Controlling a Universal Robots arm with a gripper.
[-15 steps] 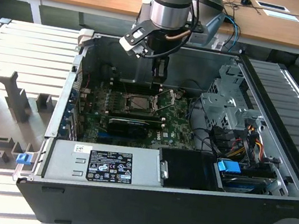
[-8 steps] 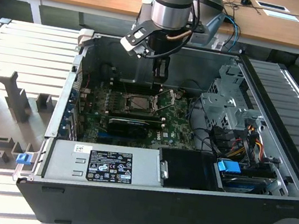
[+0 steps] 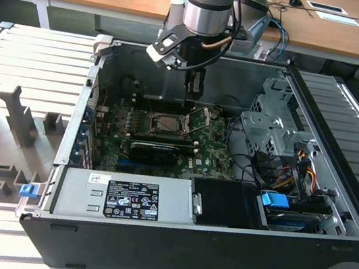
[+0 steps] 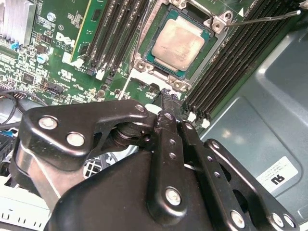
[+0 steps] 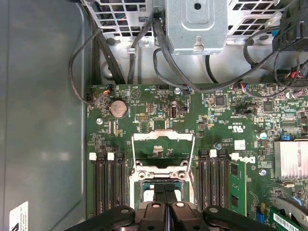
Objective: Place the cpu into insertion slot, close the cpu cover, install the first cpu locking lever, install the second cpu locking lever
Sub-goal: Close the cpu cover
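Gripper, narrow and empty, just beside the bare cpu in the insertion slot, cpu cover open

Cpu seated flat in the insertion slot, pale face up, green edge visible all round. End effector black, fingers pressed together, tip just beside a corner of the slot; contact cannot be told. Black memory slots on both sides of the slot. Thin metal lever angled above one bank.

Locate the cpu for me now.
In the second wrist view, the cpu lies in the insertion slot between the two memory-slot banks, just beyond the gripper.
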